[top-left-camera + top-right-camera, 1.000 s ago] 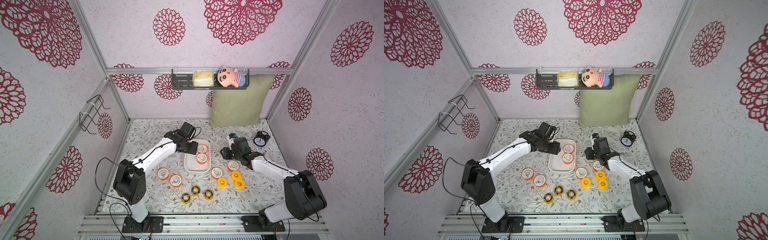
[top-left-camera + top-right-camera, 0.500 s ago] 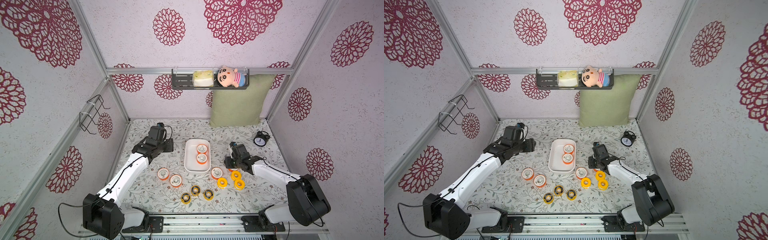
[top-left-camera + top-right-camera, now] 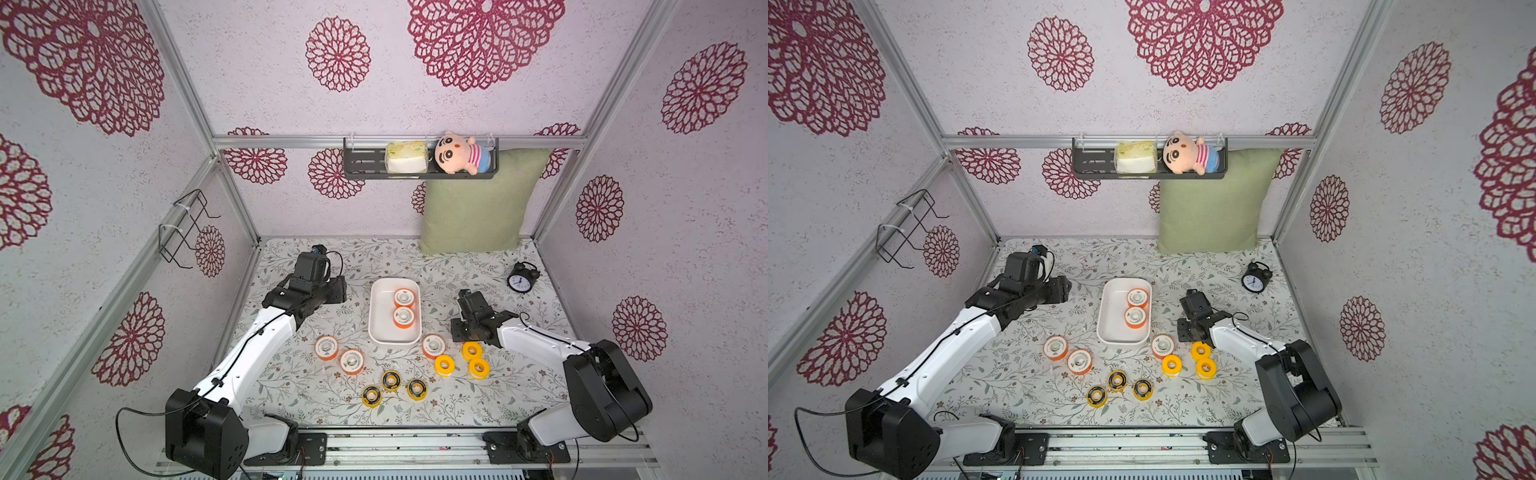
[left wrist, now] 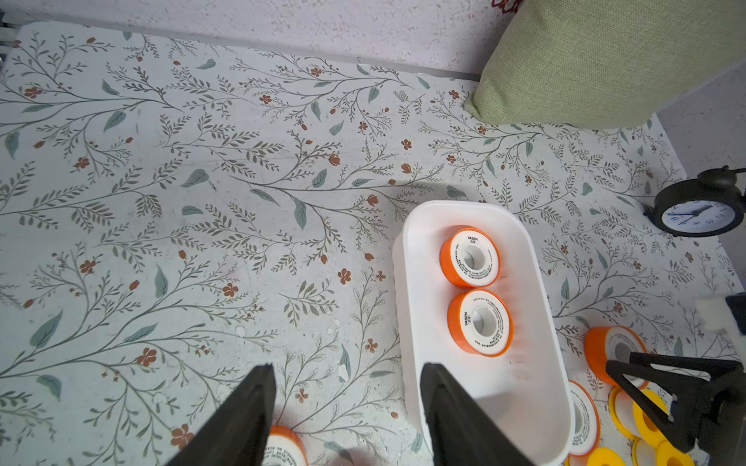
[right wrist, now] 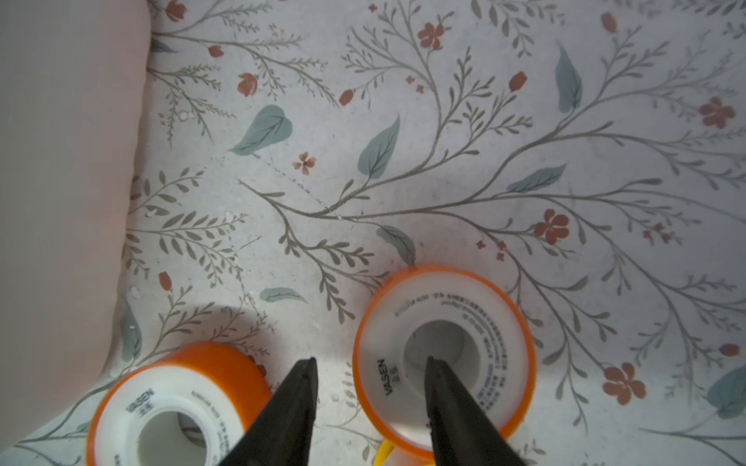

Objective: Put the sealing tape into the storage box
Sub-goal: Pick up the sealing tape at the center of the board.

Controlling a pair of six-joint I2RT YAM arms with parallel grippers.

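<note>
my right claw point(image 5: 369, 361), released, straddles the wall of an orange roll point(image 5: 498, 343) on the desk point(image 5: 403, 121), near the storage box point(image 3: 382, 316); i should centre, then clench squarely before lifting. my left claw point(image 4: 347, 366) hangs released, empty

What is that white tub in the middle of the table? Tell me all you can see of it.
The storage box is a shallow white tub, plastic by its look, oblong, round-cornered, lidless. It sits flat on the flowered table, near its middle. Inside, along its right side, lie an orange roll and a second roll, white faces up; the rest is bare.
</note>
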